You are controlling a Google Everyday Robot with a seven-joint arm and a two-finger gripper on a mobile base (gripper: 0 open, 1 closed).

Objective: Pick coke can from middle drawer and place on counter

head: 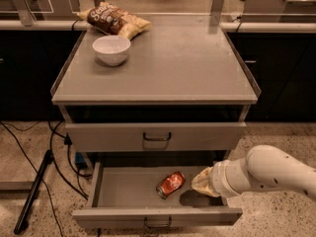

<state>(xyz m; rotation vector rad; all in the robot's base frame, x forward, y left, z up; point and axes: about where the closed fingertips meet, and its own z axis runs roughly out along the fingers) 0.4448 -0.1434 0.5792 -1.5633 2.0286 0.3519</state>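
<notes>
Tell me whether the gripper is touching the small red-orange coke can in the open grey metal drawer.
Apart. The camera view shows a strip of grey drawer floor between the gripper, low over the drawer's right side, and the coke can.

Grey counter: white bowl at back-left, chip bag behind it at the far edge. Open middle drawer below: coke can lying on its side. Gripper over the drawer's right part, just beside the can.

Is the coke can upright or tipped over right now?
Tipped: the coke can lies on its side on the middle drawer floor; the gripper hangs close beside it.
</notes>
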